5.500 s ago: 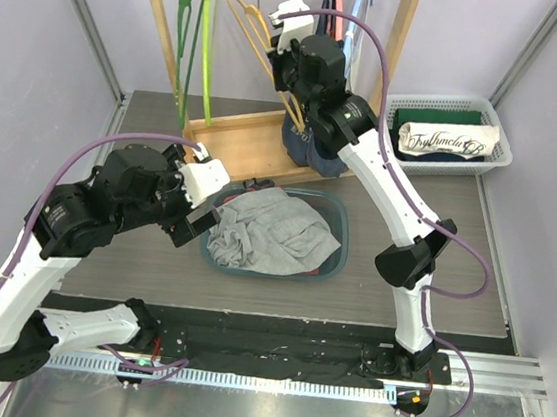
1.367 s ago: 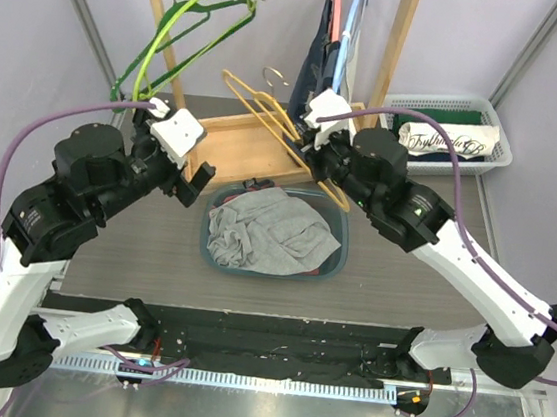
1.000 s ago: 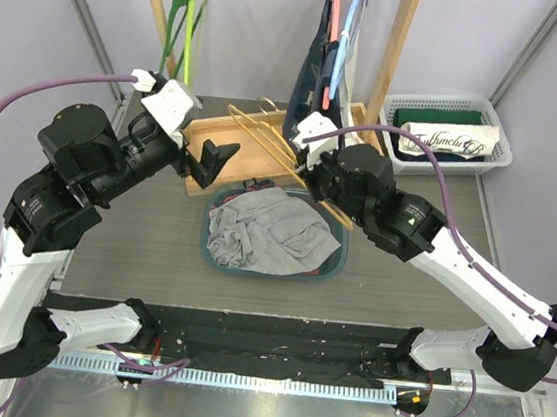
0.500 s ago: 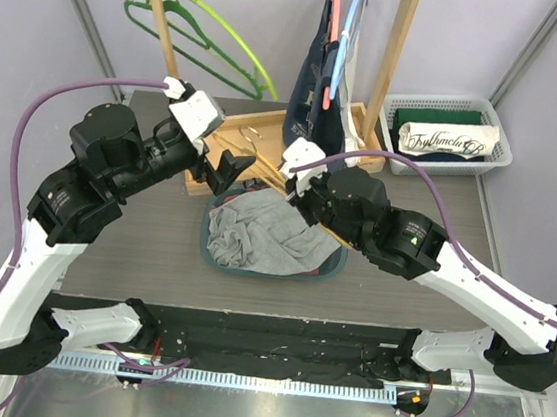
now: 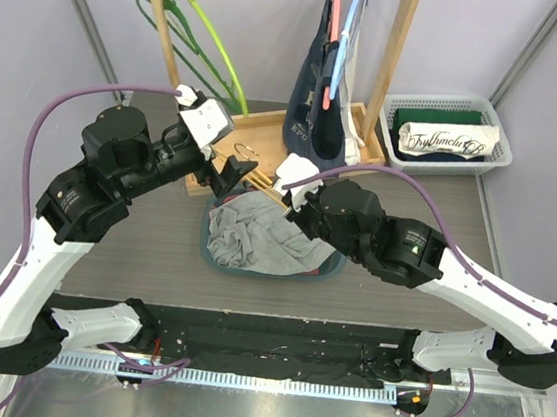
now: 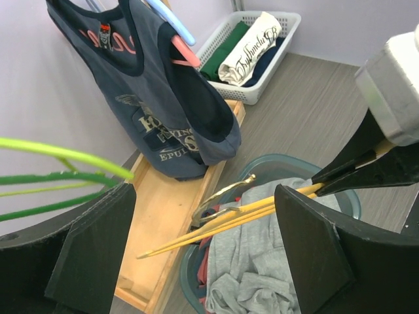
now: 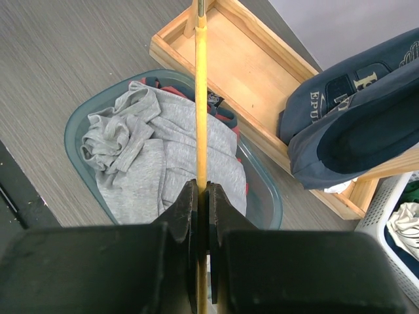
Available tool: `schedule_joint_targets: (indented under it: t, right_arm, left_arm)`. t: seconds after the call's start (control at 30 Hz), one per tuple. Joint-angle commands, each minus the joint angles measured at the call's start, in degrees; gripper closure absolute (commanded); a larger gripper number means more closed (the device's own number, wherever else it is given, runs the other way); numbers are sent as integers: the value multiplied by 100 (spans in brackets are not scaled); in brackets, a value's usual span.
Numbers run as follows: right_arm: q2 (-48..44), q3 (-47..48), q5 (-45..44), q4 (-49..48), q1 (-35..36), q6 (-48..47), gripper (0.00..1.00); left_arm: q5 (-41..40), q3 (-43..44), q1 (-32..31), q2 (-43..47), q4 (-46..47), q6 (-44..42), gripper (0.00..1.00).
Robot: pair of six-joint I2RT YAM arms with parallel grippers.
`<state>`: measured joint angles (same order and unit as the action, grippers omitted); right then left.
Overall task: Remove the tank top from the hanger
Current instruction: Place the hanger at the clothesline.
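My right jaws [image 7: 201, 196] clenched on yellow hanger [image 7: 201, 98], bare, slanting over tub [image 7: 265, 196]. My left jaws [image 6: 204, 196] released, empty, near tub's far rim. In tub gray garment [image 7: 150, 170] heaped, shape unclear. Beyond tub navy tank top [image 6: 170, 104] hangs, print creased, only "EPU" readable. Script on folded cloth in basket [image 5: 448, 132] beyond tub illegible.

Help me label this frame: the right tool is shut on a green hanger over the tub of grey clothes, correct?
No: the hanger in the right tool is yellow, not green, as the right wrist view shows. The tool is shut on it over the tub of grey clothes.
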<state>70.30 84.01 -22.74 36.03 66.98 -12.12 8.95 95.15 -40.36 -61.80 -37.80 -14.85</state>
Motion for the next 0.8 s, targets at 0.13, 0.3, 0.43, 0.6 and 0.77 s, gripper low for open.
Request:
schedule_joint_targets:
  t: [0.13,0.3,0.43,0.6,0.77]
  right_arm:
    - [-219,353,-301,-17,210,34,99]
    - [-210,371,-380,18,333,52,99]
    - [-201,415,-468,18,430,52,99]
    - [-184,432,-617,9,579,34,99]
    - [-105,424,-1090,-17,825,-115,99]
  left_arm:
    - [151,-23,10,98,133,-132,21]
    - [160,3,19,98,98,-88,42]
    - [168,-6,19,116,62,-88,49]
    - [186,-14,28,142,36,-53,54]
    - [204,-23,37,168,-17,0,57]
